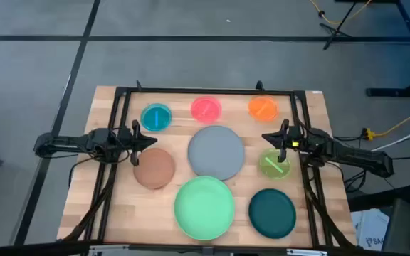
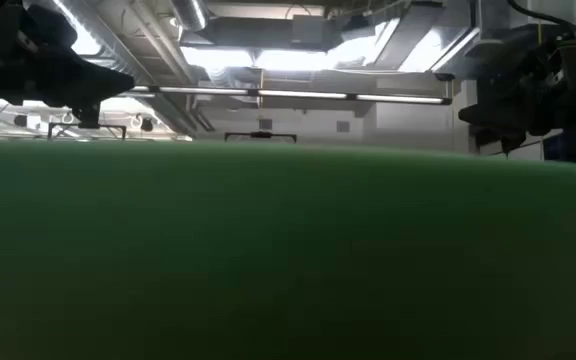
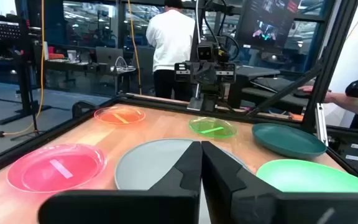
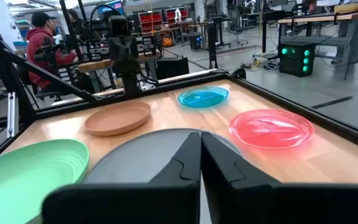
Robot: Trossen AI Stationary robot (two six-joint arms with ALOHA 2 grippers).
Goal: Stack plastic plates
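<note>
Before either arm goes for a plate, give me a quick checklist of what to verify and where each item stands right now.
1. All eight plates lie apart, none stacked yet: ok, high view shows grey plate, mint plate, teal plate, brown plate, blue plate, pink plate, orange plate and lime plate.
2. Left gripper empty, fingers shut: ok.
3. Right gripper empty, fingers shut: ok.
4. Fingers opened for a grasp: not ok, both shut.
5. Low view usable: not ok, the mint plate fills the lower part of it.
6. Person clear of the table: ok, standing beyond it.
</note>
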